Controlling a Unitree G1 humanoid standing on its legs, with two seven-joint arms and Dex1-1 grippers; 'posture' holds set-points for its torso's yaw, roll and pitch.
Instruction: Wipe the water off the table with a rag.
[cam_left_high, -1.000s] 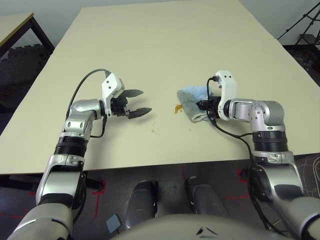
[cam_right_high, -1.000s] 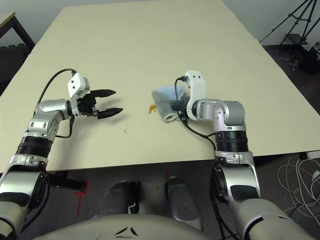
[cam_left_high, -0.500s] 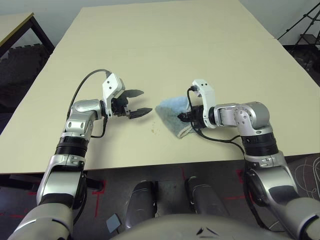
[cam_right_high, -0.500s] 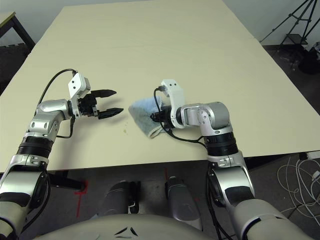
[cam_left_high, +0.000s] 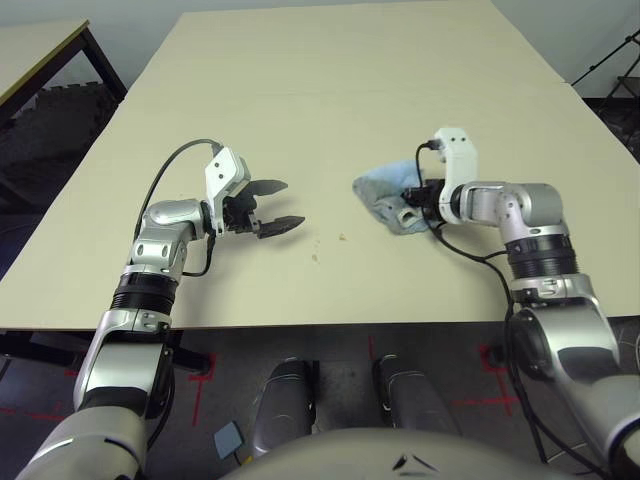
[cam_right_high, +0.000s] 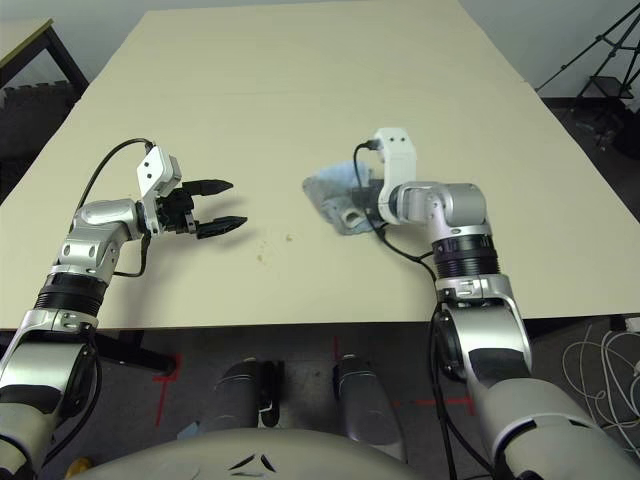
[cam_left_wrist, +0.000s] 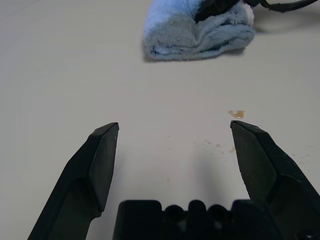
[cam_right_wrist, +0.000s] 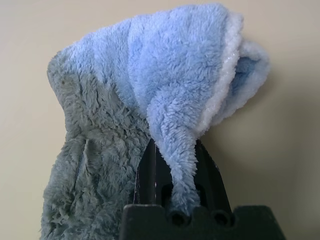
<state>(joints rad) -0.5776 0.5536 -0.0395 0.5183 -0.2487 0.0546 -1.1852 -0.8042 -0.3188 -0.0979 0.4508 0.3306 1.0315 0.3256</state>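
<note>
The light blue rag (cam_left_high: 385, 195) lies bunched on the pale beige table (cam_left_high: 330, 90), right of centre. My right gripper (cam_left_high: 415, 200) is shut on its near edge, and the cloth folds over the black fingers (cam_right_wrist: 150, 172) in the right wrist view. Of the water, tiny amber specks (cam_left_high: 342, 238) and a fainter patch (cam_left_high: 316, 258) sit between the two arms, also seen as small brown spots (cam_left_wrist: 236, 114). My left gripper (cam_left_high: 290, 203) hovers open to the left of the specks, holding nothing, with the rag (cam_left_wrist: 197, 32) ahead of it.
A smaller dark-framed table (cam_left_high: 40, 50) stands off the far left corner. A black tripod (cam_right_high: 600, 60) is beyond the right edge, and cables (cam_right_high: 600, 340) lie on the floor there. The table's front edge runs just below both forearms.
My right gripper swept the rag left across the amber blot, then drew it back right. The blot is gone and only specks show. The left arm held still; the camera shifted slightly.
</note>
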